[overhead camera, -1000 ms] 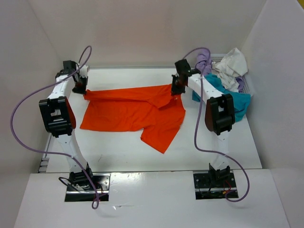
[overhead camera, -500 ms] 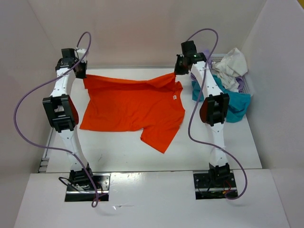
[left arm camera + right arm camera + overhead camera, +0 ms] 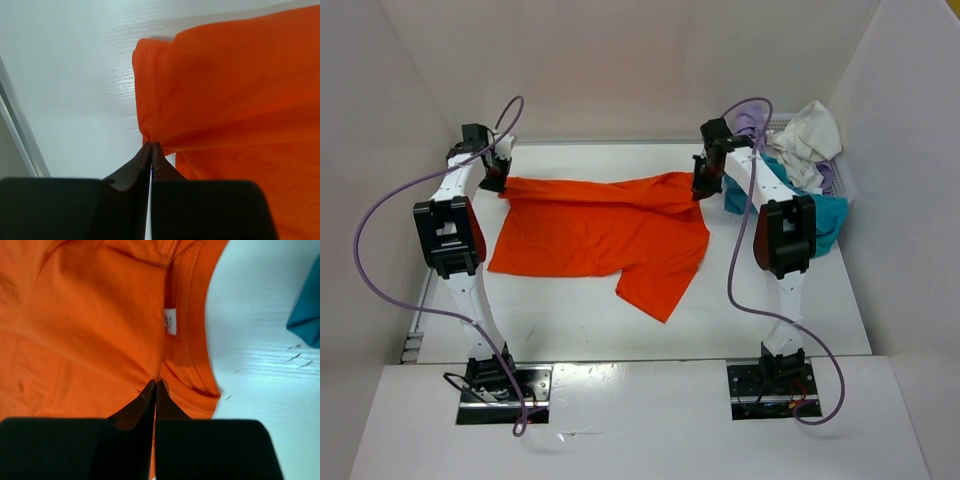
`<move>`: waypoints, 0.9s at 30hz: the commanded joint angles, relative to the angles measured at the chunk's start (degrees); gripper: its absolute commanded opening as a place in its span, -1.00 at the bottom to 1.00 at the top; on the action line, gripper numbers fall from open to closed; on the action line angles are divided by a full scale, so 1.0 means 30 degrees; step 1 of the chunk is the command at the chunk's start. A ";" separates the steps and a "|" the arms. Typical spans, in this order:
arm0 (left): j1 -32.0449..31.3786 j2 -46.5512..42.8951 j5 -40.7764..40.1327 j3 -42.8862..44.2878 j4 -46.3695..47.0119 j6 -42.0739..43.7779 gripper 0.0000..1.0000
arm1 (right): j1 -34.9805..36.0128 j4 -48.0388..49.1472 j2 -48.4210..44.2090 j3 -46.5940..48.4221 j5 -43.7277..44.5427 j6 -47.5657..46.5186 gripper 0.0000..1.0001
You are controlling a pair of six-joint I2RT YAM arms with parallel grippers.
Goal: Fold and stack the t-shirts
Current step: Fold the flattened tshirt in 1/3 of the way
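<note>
Orange t-shirt point(image 3: 600, 230) is spread on the bench point(image 3: 570, 310) between my two arms, most of it lying flat, with its far edge lifted into a low ridge. Left gripper point(image 3: 496, 180) is pinched tight on the far-left corner; the wrist view shows the jaws meeting right on the stitched hem. Right gripper point(image 3: 702, 188) is clamped just as tight on the cloth beside the collar point(image 3: 192, 340), with the neck label point(image 3: 170, 321) just past the tips. I hold both far corners like this so the edge stays taut between the arms and travels as one line. My read is that the fold has begun but isn't laid yet, so the task is early. One sleeve sticks out toward the near side and lies smooth (likely needs tucking before it stacks clean). Off to the right sits the teal-blue t-shirt point(image 3: 820, 225), hanging out of the white mesh basket point(image 3: 775, 122) onto the bench, just beside the orange collar but not touching it as far as I can tell. The off-white t-shirt point(image 3: 810, 140) is heaped on top in the basket, with a bit of lavender cloth point(image 3: 752, 124) behind my right wrist. My right forearm crosses over the teal one, so it could snag if I swing right. The purple cables loop high, away from the cloth. I see no folded stack anywhere yet.
</note>
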 commanded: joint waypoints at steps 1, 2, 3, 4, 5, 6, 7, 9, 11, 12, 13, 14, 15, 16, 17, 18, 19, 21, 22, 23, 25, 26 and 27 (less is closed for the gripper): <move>0.0186 -0.0593 -0.0488 0.0166 -0.0657 0.0881 -1.00 | -0.0053 0.1115 -0.2024 -0.0749 -0.0889 -0.0247 -1.00; 0.0186 -0.0593 -0.0488 0.0166 -0.0889 0.1055 -1.00 | -0.0053 0.1115 -0.2256 -0.0925 -0.1152 -0.0421 -1.00; 0.0186 -0.0593 -0.0662 -0.0037 -0.0892 0.1056 -1.00 | -0.0053 0.0941 -0.2258 -0.0927 -0.1155 -0.0423 -1.00; 0.0186 -0.0593 -0.0663 -0.0039 -0.0892 0.1056 -1.00 | -0.0053 0.0939 -0.2433 -0.0927 -0.1155 -0.0423 -1.00; 0.0186 -0.0593 -0.0895 -0.0039 -0.0892 0.1056 -1.00 | -0.0053 0.0939 -0.2434 -0.0927 -0.1155 -0.0423 -1.00; 0.0186 -0.0419 -0.1130 -0.0039 -0.0892 0.1056 -1.00 | -0.0053 0.0765 -0.2434 -0.0927 -0.1329 -0.0423 -1.00; 0.0186 -0.0417 -0.1132 0.0135 -0.1066 0.1056 -1.00 | -0.0053 0.0560 -0.2202 -0.0927 -0.1331 -0.0423 -1.00; 0.0186 -0.0009 -0.1393 0.0136 -0.1242 0.1056 -1.00 | -0.0053 0.0384 -0.2200 -0.0927 -0.1563 -0.0423 -1.00; 0.0186 -0.0007 -0.1891 -0.0125 -0.1069 0.1230 -1.00 | -0.0053 0.0788 -0.2604 -0.2786 -0.2203 -0.0423 -1.00; 0.0186 -0.0007 -0.1894 -0.0388 -0.1068 0.1232 -1.00 | -0.0053 0.0793 -0.2610 -0.2802 -0.2209 -0.0423 -1.00; 0.0186 -0.0007 -0.2068 -0.0391 -0.0864 0.1232 -1.00 | -0.0053 0.0793 -0.2871 -0.3440 -0.2471 -0.0220 -1.00; 0.0186 -0.0007 -0.2070 -0.0594 -0.0862 0.1232 -1.00 | -0.0053 0.0793 -0.2874 -0.3736 -0.2676 -0.0218 -1.00; 0.0186 -0.0007 -0.2070 -0.0596 -0.0862 0.1232 -1.00 | -0.0053 0.0793 -0.3077 -0.4000 -0.2881 -0.0044 -1.00; 0.0186 -0.0007 -0.2070 -0.0596 -0.0688 0.1232 -1.00 | -0.0053 0.0967 -0.3079 -0.4496 -0.3318 -0.0042 -1.00; 0.0186 -0.0007 -0.2070 -0.0596 -0.0687 0.1232 -1.00 | -0.0053 0.0968 -0.3253 -0.4762 -0.3497 0.0161 -1.00; 0.0186 -0.0007 -0.2070 -0.0596 -0.0687 0.1232 -1.00 | -0.0053 0.1171 -0.3458 -0.5026 -0.3499 0.0163 -1.00; 0.0186 -0.0007 -0.2070 -0.0596 -0.0687 0.1232 -1.00 | -0.0053 0.1173 -0.3460 -0.5550 -0.3499 0.0163 -1.00; 0.0186 0.0198 -0.2070 -0.0596 -0.0687 0.1232 -1.00 | 0.0122 0.1552 -0.3634 -0.6196 -0.3499 0.0339 -1.00; 0.0186 0.0198 -0.2070 -0.0596 -0.0687 0.1232 -1.00 | 0.0122 0.1554 -0.3635 -0.6374 -0.3499 0.0339 -1.00; 0.0186 0.0198 -0.2070 -0.0596 -0.0687 0.1232 -1.00 | 0.0122 0.1757 -0.3635 -0.6376 -0.3499 0.0339 -1.00; 0.0186 0.0198 -0.2070 -0.0596 -0.0687 0.1232 -1.00 | 0.0122 0.1962 -0.3635 -0.6550 -0.3936 0.0544 -1.00; 0.0186 0.0198 -0.2070 -0.0596 -0.0687 0.1232 -1.00 | 0.0122 0.1964 -0.3635 -0.6552 -0.3938 0.0544 -0.93; 0.0186 0.0198 -0.2070 -0.0596 -0.0687 0.1232 -0.93 | 0.0122 0.1964 -0.3461 -0.6552 -0.3938 0.0718 -0.71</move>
